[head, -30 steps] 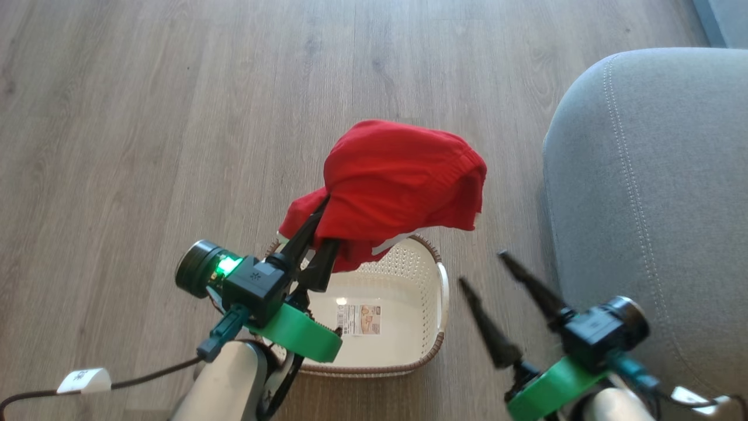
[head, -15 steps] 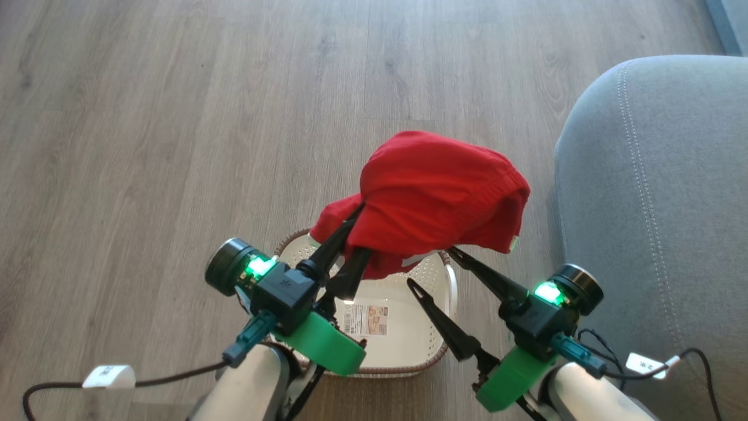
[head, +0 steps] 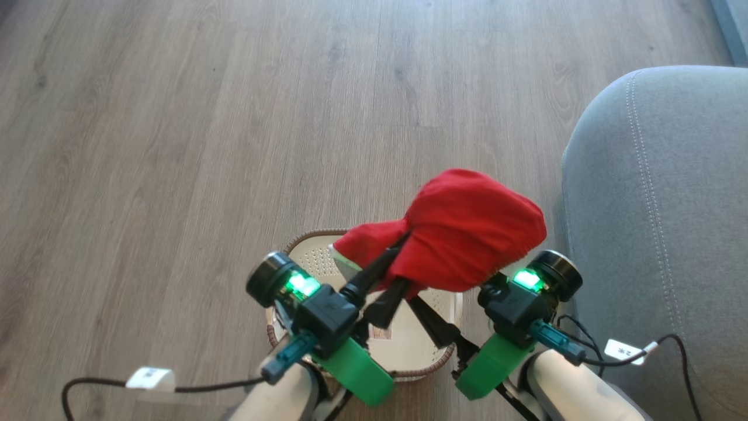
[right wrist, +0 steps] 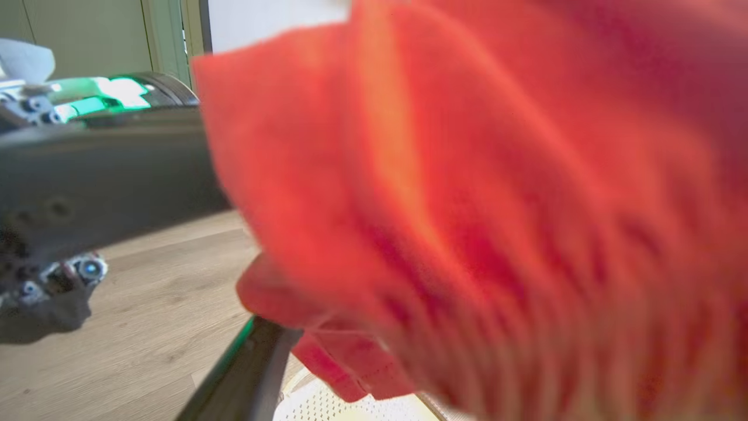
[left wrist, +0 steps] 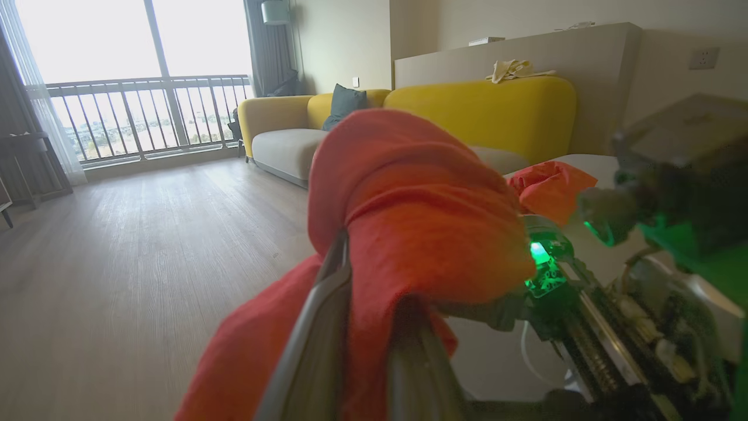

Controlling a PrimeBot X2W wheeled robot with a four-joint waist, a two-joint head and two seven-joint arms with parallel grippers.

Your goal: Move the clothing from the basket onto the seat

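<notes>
The clothing [head: 473, 228], a bright red garment, hangs bunched above the basket [head: 310, 237], a cream perforated tub with a brown rim. My left gripper [head: 403, 263] is shut on the garment's near edge; the left wrist view shows the fabric [left wrist: 409, 204] pinched between the fingers [left wrist: 327, 304]. My right gripper [head: 453, 295] is open just under the bundle, with one finger [head: 432, 324] showing and the other covered by cloth [right wrist: 497, 204]. The grey seat [head: 660, 204] lies to the right. Another red garment [left wrist: 552, 187] rests on a pale surface beyond.
Wood-look floor [head: 204, 146] spreads to the left and ahead. Cables with white tags [head: 151, 377] trail from both forearms. Across the room in the left wrist view stand a yellow sofa [left wrist: 467, 111] and a balcony window [left wrist: 134, 76].
My left gripper has carried the red garment rightward, toward the seat and closer to me. The right gripper swung in from the lower right to sit beneath the bundle. The camera shifted slightly.
</notes>
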